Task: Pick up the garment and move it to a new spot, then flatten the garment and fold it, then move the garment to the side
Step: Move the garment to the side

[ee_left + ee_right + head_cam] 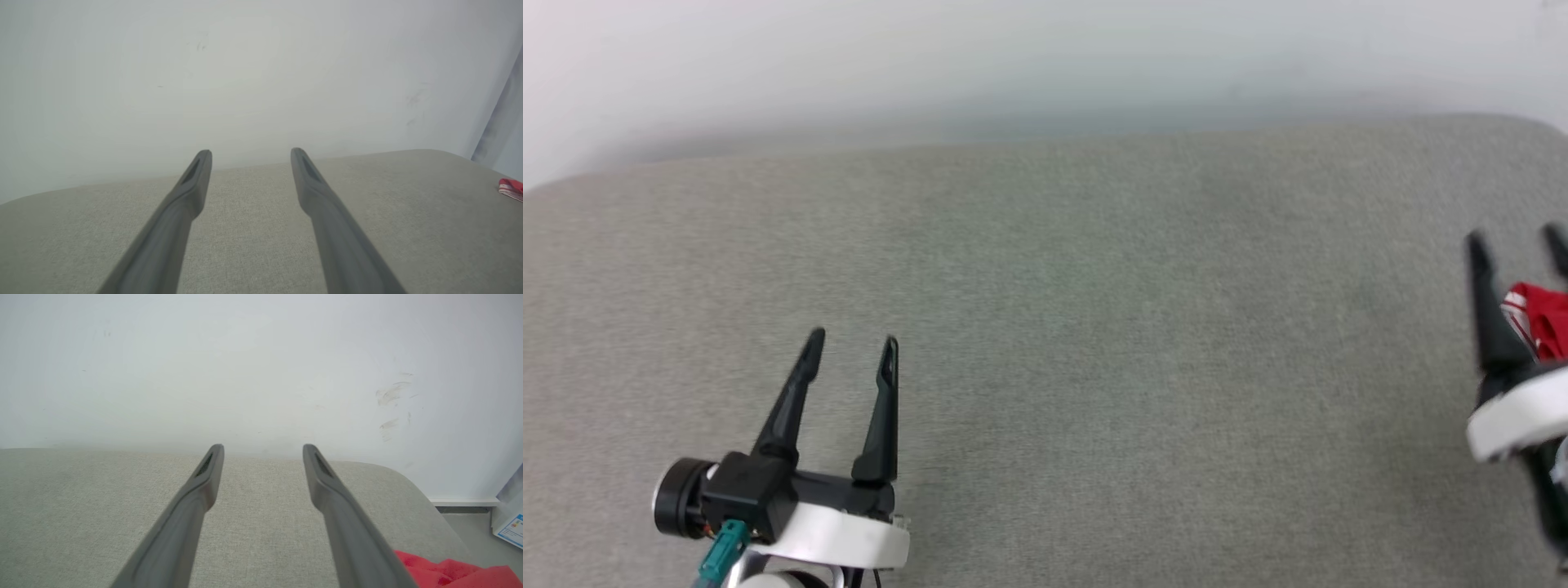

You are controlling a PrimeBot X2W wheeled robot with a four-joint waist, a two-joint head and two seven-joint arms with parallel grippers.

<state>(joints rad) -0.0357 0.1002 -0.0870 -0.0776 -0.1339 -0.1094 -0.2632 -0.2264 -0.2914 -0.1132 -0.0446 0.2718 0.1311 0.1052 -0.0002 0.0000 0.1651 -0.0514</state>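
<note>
The left pincer [853,339] hangs well above the near left part of the grey fabric-covered worktop [1094,327], its two dark fingers pointing away from the robot and leaning slightly to the right. The fingers stand well apart with only bare fabric between them. In the left wrist view the pincer [251,152] points toward the far edge of the worktop and the white wall [245,73] behind it.

The right pincer [1515,235] sits at the far right edge of the head view, its white wrist collar low and its fingers pointing up the view. Its fingers are also spread wide and grip nothing. In the right wrist view the pincer [263,447] looks across the worktop's rounded right corner, with open fabric between the fingers.

The garment [1543,322] lies bunched at the right side of the worktop. In the head view its red cloth and a strip of red-white striped trim show between the right pincer's fingers, near their base. In the right wrist view the garment [449,573] lies just beside the right-hand finger, outside the gap. In the left wrist view the garment [510,187] shows as a small red patch far to the right.
</note>
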